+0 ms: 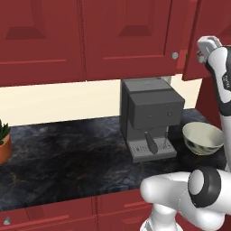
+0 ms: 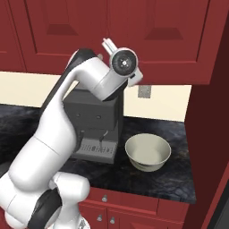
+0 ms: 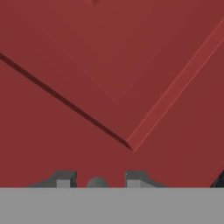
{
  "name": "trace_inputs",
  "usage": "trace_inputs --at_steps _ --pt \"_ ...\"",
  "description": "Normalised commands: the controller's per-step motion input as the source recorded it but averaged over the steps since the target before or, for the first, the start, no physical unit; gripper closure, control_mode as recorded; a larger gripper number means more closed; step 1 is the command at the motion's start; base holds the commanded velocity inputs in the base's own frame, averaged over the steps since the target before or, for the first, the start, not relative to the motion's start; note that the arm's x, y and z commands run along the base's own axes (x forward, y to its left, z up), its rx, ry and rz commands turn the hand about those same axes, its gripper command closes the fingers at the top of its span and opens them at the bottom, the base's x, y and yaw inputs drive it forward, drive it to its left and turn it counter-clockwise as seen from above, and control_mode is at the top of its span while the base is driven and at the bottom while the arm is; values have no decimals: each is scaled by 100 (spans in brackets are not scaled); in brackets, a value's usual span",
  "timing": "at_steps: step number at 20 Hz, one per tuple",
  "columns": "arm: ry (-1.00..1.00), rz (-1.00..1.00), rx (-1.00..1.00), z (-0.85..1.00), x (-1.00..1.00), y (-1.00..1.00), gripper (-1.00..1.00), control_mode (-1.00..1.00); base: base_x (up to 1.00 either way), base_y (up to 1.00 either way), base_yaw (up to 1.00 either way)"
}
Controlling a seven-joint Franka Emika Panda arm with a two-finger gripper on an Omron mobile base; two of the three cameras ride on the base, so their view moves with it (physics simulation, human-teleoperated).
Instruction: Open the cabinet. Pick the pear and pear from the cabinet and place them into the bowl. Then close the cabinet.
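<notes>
Red cabinet doors fill the top of both base views, above a dark marbled bench (image 1: 67, 158). On the bench, at the middle of the left base view, stands a grey coffee machine (image 1: 151, 117), and just right of it sits the bowl (image 1: 203, 137), apart from the machine. A potted plant (image 1: 3, 142) shows at the left edge of that view, well apart from the rest.

The arm rises along the right edge of the left base view to the cabinet (image 1: 131, 36), beside the door's silver knob (image 1: 175, 55). That door edge seems to stand slightly out from its neighbour at the left.

In the hand view the gripper (image 3: 97, 180) sits at the bottom centre, close against a red raised-panel door. Its two fingertips (image 3: 64, 179) stand on either side of a small round grey knob, with narrow gaps showing; whether they press on the knob cannot be told.
</notes>
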Motion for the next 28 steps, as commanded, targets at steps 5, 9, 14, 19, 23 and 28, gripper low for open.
trace_inputs --at_steps 5,9,14,19,23,28 --pt "0 0 2 -25 -54 -24 100 -100 0 0 0" --pt "0 1 1 -22 -65 -38 100 -100 0 0 0" --pt "0 0 1 -21 -79 -43 100 -100 0 0 0" --pt "0 0 1 -20 -79 -40 100 -100 0 0 0" --pt "0 0 0 -17 -59 -31 100 -100 0 0 0" --pt "3 0 0 -15 -46 -24 100 -100 0 0 0"
